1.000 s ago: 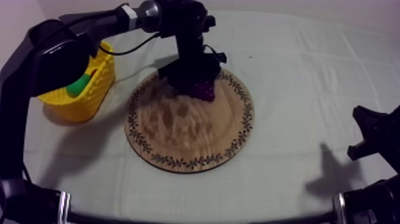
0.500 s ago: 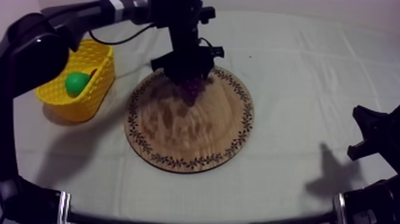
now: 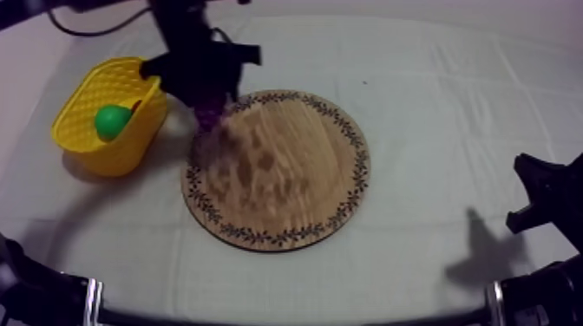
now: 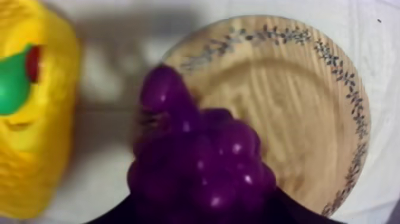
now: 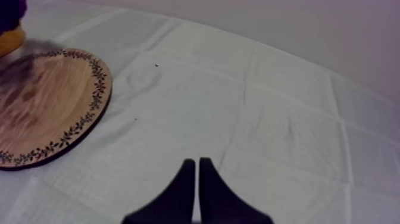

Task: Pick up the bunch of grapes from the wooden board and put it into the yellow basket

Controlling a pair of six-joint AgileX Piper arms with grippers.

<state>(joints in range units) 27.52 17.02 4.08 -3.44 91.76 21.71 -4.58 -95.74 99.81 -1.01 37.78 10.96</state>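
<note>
My left gripper (image 3: 206, 97) hangs above the board's upper left rim, shut on the purple bunch of grapes (image 3: 210, 111). The grapes (image 4: 199, 161) are lifted off the round wooden board (image 3: 286, 173) and hover between it and the yellow basket (image 3: 87, 95). In the left wrist view the grapes hang over the board's (image 4: 297, 113) edge, with the basket (image 4: 41, 131) close beside them. My right gripper (image 5: 197, 173) rests low at the table's right side, shut on nothing, its fingers together as a narrow wedge; the arm's black shape (image 3: 542, 195) shows at the right edge.
A green pear (image 3: 112, 120) and a small red fruit (image 4: 33, 62) lie inside the basket. The board (image 5: 41, 107) has nothing on it. Grey-white cloth stretches to the right of the board and along the front.
My left gripper has risen and moved left with the grapes, from over the board's upper middle to its upper left rim near the basket. The right arm has not moved.
</note>
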